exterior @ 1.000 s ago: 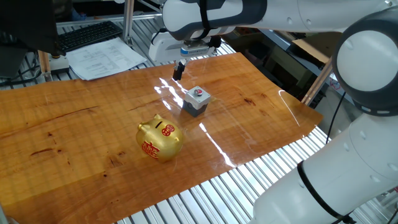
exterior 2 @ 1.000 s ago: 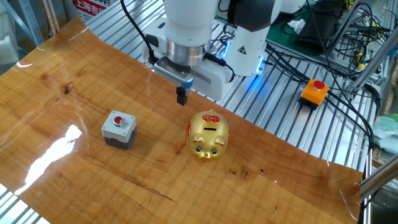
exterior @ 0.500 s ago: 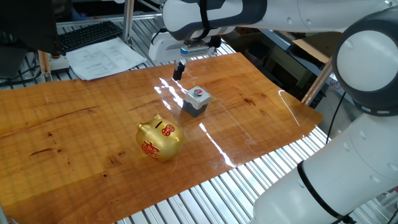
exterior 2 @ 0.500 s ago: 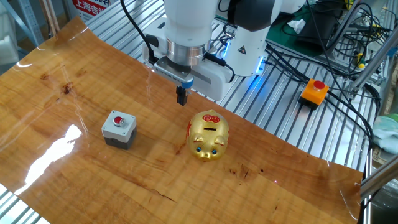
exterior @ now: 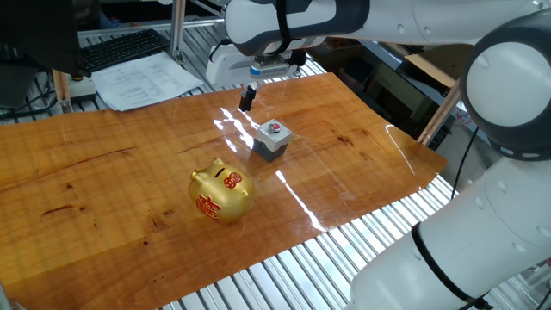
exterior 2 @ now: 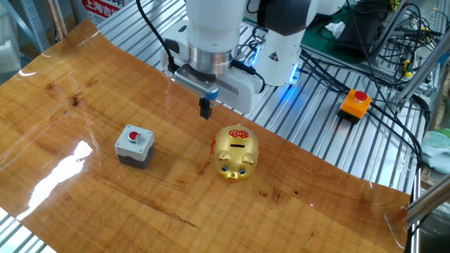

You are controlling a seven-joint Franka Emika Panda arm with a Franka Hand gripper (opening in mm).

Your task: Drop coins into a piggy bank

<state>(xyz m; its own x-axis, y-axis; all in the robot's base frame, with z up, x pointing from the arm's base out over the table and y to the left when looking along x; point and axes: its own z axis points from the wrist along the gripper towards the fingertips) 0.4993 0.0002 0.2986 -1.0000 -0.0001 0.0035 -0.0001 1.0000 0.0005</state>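
Note:
The gold piggy bank [exterior: 221, 192] [exterior 2: 235, 152] stands upright on the wooden board, with red marks around its top slot. My gripper [exterior: 246, 99] [exterior 2: 205, 109] hangs above the board near its back edge, behind the pig and apart from it, not over the slot. Its dark fingers are pressed together and look shut. A silver coin leans on the red button of the grey block; any coin between the fingertips is too small to see.
A grey square block with a red button [exterior: 272, 139] [exterior 2: 134, 145] sits on the board beside the pig. Off the board lie a keyboard [exterior: 120, 49], papers [exterior: 146, 82] and an orange box with a red button [exterior 2: 355, 102].

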